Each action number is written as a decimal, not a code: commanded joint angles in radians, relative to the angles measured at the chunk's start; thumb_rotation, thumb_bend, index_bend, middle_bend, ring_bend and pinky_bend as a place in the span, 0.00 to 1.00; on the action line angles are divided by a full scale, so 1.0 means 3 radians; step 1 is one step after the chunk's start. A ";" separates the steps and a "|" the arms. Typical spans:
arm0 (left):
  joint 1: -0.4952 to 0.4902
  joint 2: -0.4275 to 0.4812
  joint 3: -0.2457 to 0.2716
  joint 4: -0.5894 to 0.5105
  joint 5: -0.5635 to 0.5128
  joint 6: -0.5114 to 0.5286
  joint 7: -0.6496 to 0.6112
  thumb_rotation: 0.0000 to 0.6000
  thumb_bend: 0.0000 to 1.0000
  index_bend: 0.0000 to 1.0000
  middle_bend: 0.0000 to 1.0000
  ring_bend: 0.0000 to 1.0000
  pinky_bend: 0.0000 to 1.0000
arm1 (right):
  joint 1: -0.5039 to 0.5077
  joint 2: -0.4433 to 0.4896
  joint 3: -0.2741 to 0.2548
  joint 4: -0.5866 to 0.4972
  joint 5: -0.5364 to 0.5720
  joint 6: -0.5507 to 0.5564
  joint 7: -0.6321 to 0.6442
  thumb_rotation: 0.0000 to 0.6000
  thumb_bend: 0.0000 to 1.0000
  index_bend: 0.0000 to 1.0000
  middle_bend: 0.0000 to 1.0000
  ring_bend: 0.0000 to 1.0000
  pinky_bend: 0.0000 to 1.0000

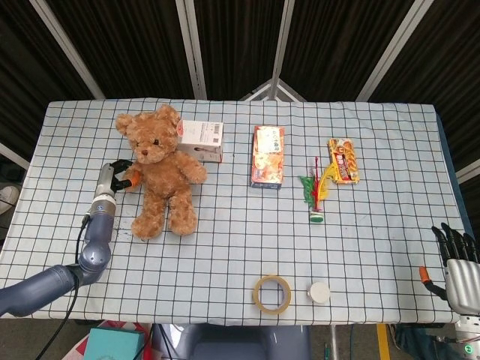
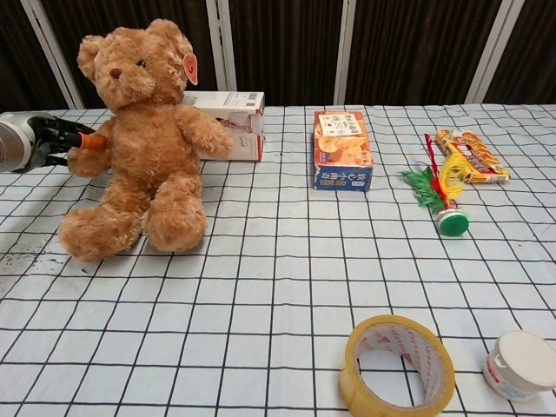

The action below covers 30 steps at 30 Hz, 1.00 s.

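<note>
Gripping a plush bear [image 1: 163, 174] by its furry arm, the left hand [image 1: 117, 175] clamps tight; the right hand [image 1: 457, 259] hangs with fingers apart.

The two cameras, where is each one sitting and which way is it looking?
Head view: high up, looking steeply down at the whole table; shows the left hand gripping the teddy bear and the right hand at the edge.
Chest view: low, looking across the tabletop; only the left hand shows.
Both share the bear and tape roll.
</note>
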 commanded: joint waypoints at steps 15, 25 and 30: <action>0.0031 -0.0024 0.0003 0.0016 -0.0011 0.0038 0.0121 1.00 0.61 0.44 0.46 0.06 0.05 | 0.0005 -0.0001 -0.0002 0.0003 -0.0016 0.0002 -0.0001 1.00 0.37 0.11 0.06 0.09 0.00; 0.0008 0.0054 -0.0066 -0.0159 0.0059 0.0144 0.0193 1.00 0.60 0.44 0.46 0.06 0.05 | 0.0010 -0.0003 -0.0005 -0.0005 -0.0020 -0.0003 -0.0022 1.00 0.37 0.11 0.06 0.09 0.00; 0.0040 0.0021 0.0001 -0.0123 -0.0011 0.0116 0.0244 1.00 0.60 0.43 0.45 0.06 0.05 | 0.0005 -0.0001 -0.0004 -0.0007 -0.0022 0.0007 -0.0023 1.00 0.37 0.11 0.06 0.09 0.00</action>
